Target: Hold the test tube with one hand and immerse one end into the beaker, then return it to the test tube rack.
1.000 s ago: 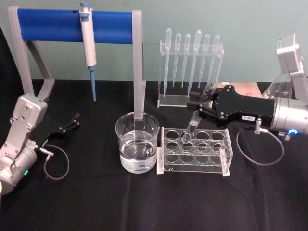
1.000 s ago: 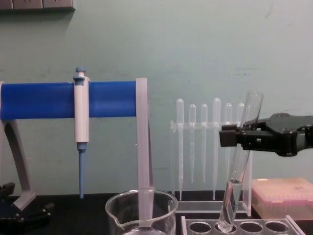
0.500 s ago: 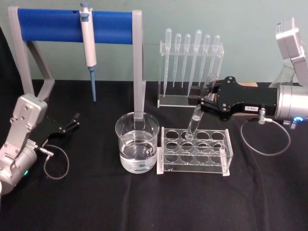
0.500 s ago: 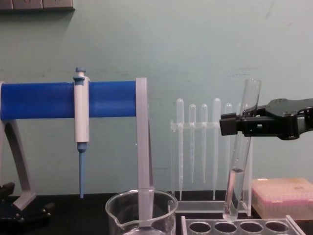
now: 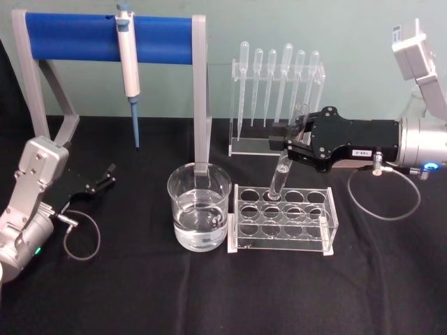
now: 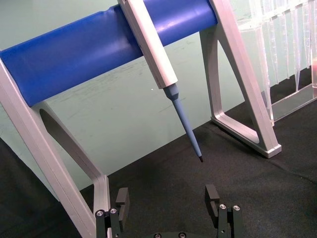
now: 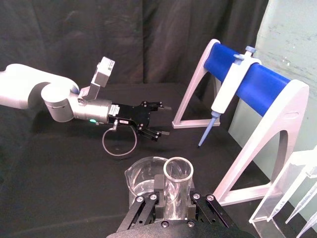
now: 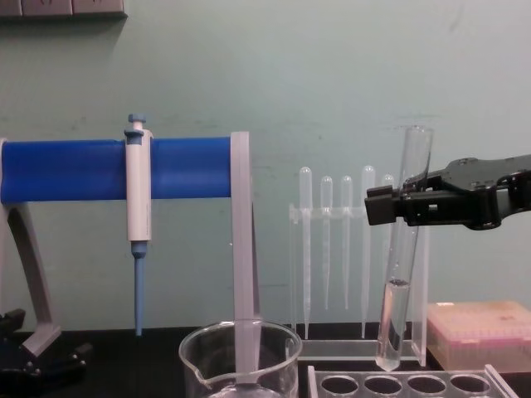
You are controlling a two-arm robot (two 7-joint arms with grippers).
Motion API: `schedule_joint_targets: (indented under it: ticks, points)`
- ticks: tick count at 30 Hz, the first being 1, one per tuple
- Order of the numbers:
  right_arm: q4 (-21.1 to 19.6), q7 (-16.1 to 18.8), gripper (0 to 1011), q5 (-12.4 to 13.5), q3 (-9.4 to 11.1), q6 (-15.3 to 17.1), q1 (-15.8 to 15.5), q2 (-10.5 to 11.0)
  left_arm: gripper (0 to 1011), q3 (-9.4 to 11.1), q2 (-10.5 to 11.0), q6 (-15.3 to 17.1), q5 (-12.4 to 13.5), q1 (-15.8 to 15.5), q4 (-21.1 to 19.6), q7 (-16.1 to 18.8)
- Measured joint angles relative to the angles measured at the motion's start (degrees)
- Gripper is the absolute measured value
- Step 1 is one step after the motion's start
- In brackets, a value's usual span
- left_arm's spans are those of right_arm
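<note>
Over the last second my right pincer point(image 5: 292, 143), reaching in from 3 o'clock, has raised the test tube point(image 5: 283, 167) and straightened it. A second ago the tube leaned with its round bottom down in a back-row hole of the test tube rack point(image 5: 279, 244). Now, in the chest view, the test tube point(image 8: 398, 274) stands almost upright and its bottom hangs just above the rack's top. The pincer is pinching the tube high up, about a third of the way down from the rim, and the right wrist view shows the glass seated squarely between the pads. A little clear liquid sits in the tube's lower part.

I read this as the lift-out nearly done, with the dip not yet made. The tube looks free of the hole, so I can carry it toward 9 o'clock, where the beaker point(image 5: 176, 216) stands just beside the rack, part-filled. The bottom must clear the beaker's rim before I lower it.

My left pincer point(image 5: 108, 174) stays parked on the tabletop point(image 5: 209, 293) at 9 o'clock, its fingers spread.
</note>
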Motion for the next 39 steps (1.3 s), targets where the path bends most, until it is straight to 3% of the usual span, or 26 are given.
schedule_joint_targets:
  ticks: [39]
  points:
    - [0.11,-0.16,222,0.13,-0.19,-0.16,0.14,0.04,1000,0.00,0.00,0.00,0.00,0.00,0.00,0.00]
